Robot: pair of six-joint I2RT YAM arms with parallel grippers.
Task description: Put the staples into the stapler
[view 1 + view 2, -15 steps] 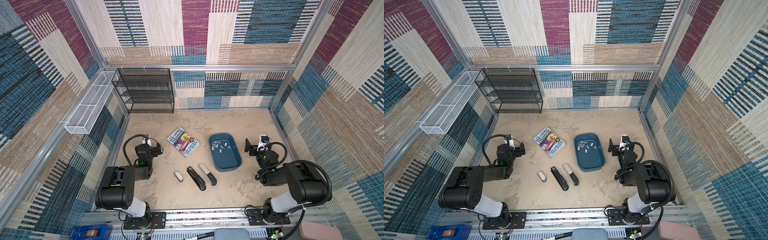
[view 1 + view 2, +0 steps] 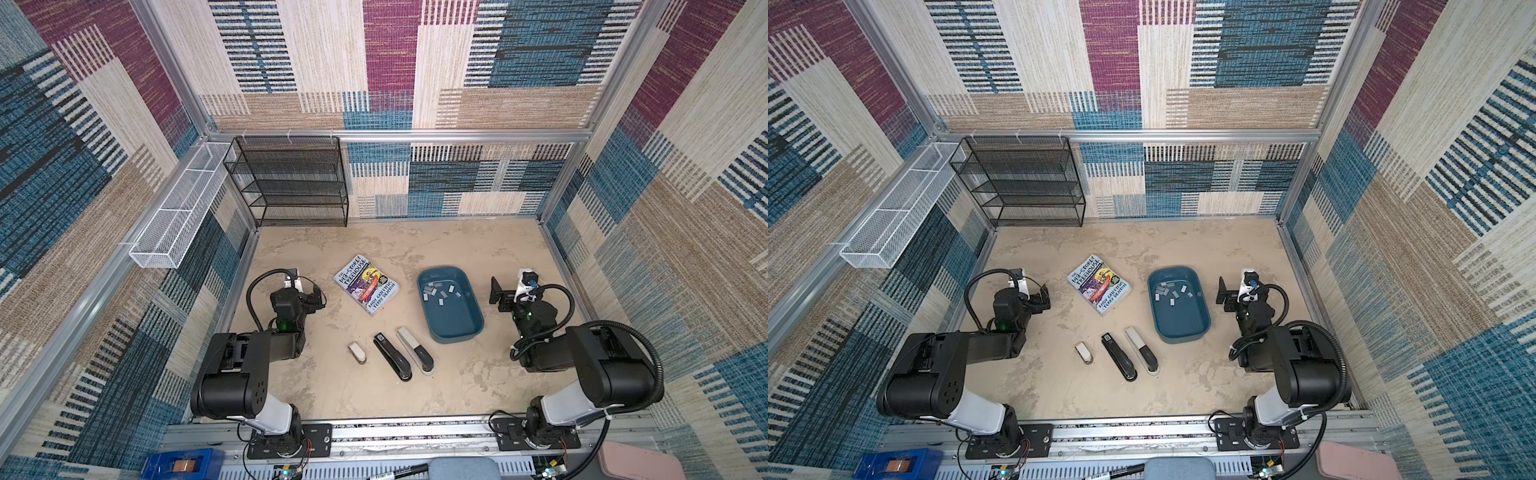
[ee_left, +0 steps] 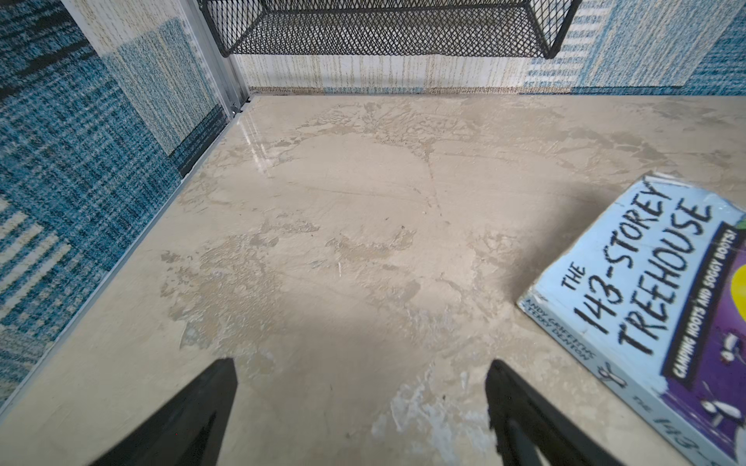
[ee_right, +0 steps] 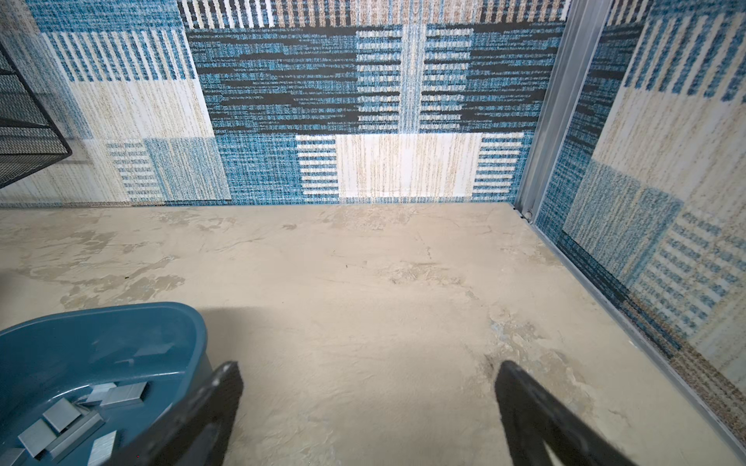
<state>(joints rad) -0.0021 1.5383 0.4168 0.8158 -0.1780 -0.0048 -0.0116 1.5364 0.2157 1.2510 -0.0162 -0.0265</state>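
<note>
Seemingly the very start: left tool (image 3: 359, 367) and right tool (image 4: 369, 369) both gape empty; next, one must reach the flat silver-grey metal staples (image 2: 432, 291) in the blue plastic tub (image 2: 453, 320).

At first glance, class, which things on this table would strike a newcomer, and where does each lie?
The colourful book lies flat mid-table, with the blue tub to its right holding the staples at its far end. Nearer the front edge, a small white stapler, a black stapler and a grey-white stapler lie in a row.
</note>
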